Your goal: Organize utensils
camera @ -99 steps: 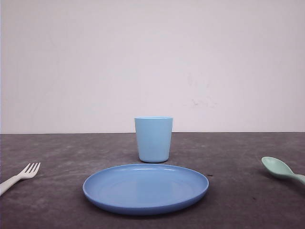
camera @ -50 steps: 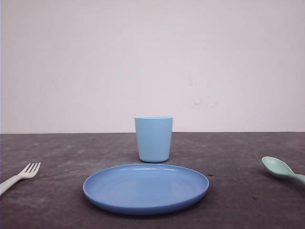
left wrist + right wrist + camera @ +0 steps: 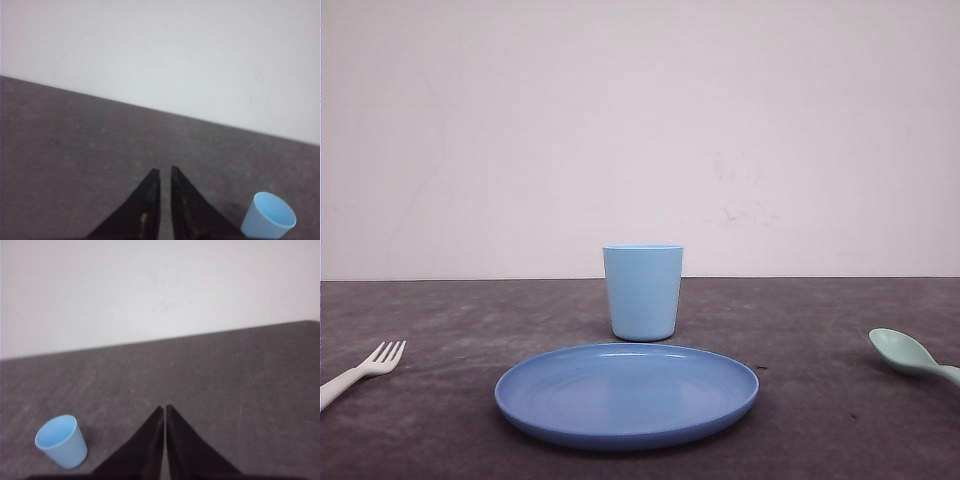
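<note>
Now | fork (image 3: 365, 369) lies at the table's (image 3: 440, 430) far left edge, tines toward the plate (image 3: 626, 394); spoon (image 3: 910, 355) at far right edge; cup (image 3: 642, 291) upright behind plate | left gripper (image 3: 161, 172) jaws nearly together, holding nothing; right gripper (image 3: 164, 408) jaws together, empty

Lab bench; bare wall (image 3: 640, 130); dark tabletop (image 3: 440, 310)
</note>
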{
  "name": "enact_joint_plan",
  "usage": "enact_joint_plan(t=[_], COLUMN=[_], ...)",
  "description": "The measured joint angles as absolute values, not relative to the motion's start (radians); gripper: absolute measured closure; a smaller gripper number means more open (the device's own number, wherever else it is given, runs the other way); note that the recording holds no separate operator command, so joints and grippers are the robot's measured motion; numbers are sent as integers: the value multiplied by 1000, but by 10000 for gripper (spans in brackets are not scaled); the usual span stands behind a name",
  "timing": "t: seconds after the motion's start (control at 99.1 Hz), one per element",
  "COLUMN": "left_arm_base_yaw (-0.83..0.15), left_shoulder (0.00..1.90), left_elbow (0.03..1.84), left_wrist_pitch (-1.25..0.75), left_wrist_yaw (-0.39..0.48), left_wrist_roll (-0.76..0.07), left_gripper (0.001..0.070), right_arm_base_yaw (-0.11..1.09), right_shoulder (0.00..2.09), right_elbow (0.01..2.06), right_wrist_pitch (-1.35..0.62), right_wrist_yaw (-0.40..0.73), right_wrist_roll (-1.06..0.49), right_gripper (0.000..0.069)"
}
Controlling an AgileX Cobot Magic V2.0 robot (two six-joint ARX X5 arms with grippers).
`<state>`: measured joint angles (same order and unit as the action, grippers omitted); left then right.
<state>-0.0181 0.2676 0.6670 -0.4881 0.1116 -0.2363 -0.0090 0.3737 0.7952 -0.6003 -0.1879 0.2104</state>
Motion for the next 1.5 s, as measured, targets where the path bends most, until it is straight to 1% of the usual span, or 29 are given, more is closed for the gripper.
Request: enact_joint_plan(t=[0.061,0.161,0.232,0.313,0.484,0.646,0.726,0.908,1.12,1.15,1.181,1.241,1.281,1.322,1.372,1.433,1.473,1.503], left_arm_base_yaw=[-18,-18,-19,-28,-53,-71,-74,-74,-74,-74,-74,-74,-74,-74,-74,-74,-74,-74], left_shoulder=[324,426,496,574,724,820,859,892,893,893,893,894,894,894,894,894,894,894], left_elbow=[737,836,875,885,884,884,884,884,884,884,884,884,884,884,884,884,884,884], left_wrist_pitch=[-525,-562,-574,-574,-603,-602,-603,-617,-622,-625,-628,-633,-637,-640,-643,-646,-646,-647], left_wrist_yaw=[117,173,211,220,214,151,133,126,125,125,125,125,125,125,125,125,125,125], left_wrist_roll=[-209,-174,-163,-152,-131,-110,-99,-93,-93,-93,-93,-93,-93,-93,-93,-92,-93,-93], left_gripper=[695,695,695,695,695,695,695,695,695,695,693,661,612,546,455,372,339,326], right_arm_base_yaw=[-9,-9,-9,-7,12,26,35,56,67,67,67,67,67,67,67,67,67,67], right_shoulder=[423,500,550,608,741,855,902,965,976,976,976,976,976,976,976,976,976,976], right_elbow=[847,906,921,921,921,921,921,921,921,921,921,921,921,921,921,921,921,921], right_wrist_pitch=[-630,-654,-661,-679,-712,-725,-726,-748,-751,-751,-752,-752,-752,-752,-752,-752,-752,-752], right_wrist_yaw=[-204,-233,-236,-240,-232,-230,-201,-135,-127,-127,-127,-127,-127,-127,-127,-127,-127,-127], right_wrist_roll=[191,161,151,137,117,108,105,100,83,81,80,78,78,78,78,78,78,78], right_gripper=[683,683,683,683,683,683,683,683,679,662,626,503,404,311,224,170,151,144])
